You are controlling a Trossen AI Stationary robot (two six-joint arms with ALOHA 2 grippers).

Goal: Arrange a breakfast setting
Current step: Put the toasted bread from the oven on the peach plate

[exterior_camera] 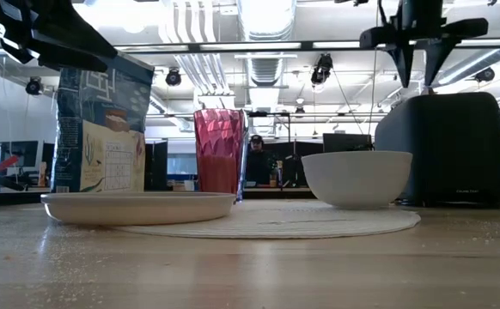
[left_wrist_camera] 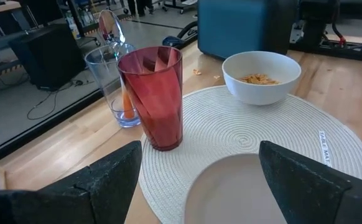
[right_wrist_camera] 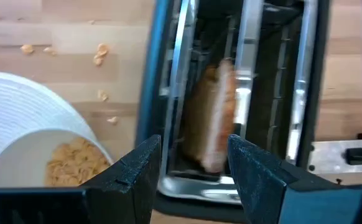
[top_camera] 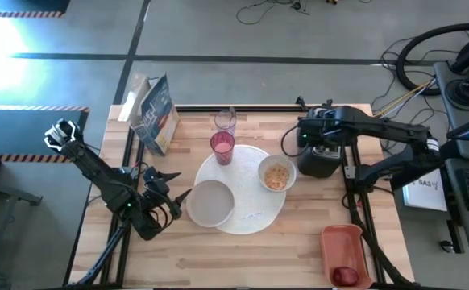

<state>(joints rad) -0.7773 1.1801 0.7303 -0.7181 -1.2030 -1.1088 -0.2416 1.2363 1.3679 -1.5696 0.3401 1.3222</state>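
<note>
Overhead: right pincer (top_camera: 321,135) hangs over the black toaster (top_camera: 319,157) at the surface's right edge; left pincer (top_camera: 170,201) hovers by the smaller pale plate (top_camera: 211,203), fingers spread, holding nothing. Large white round mat/plate (top_camera: 255,213) sits mid-surface, w/ small white bowl (top_camera: 276,175) of cereal on its right side, pink tumbler (top_camera: 222,147) at its far edge, clear glass (top_camera: 225,122) just behind that. Cereal box (top_camera: 155,114) far left. Orange-red tray (top_camera: 346,254) near right corner, dark-red fruit (top_camera: 346,275) in it.

Low view: right pincer's fingers (exterior_camera: 404,53) point straight down above the toaster, apart from it.

L wrist: fingers (left_wrist_camera: 106,177) wide, nothing between; pale plate just ahead, tumbler and glass beyond (orange-handled spoon (left_wrist_camera: 126,106) stands in the glass).

R wrist: toast slice (right_wrist_camera: 215,118) sits upright in a toaster slot, directly under the half-parted fingers (right_wrist_camera: 137,168); not gripped yet.

Handling, my guess: toast is light, stiffish but crumbly, maybe warm. Best pinched across its flat faces at the top edge, gently, then lifted straight up so it doesn't snag on the slot wires.
</note>
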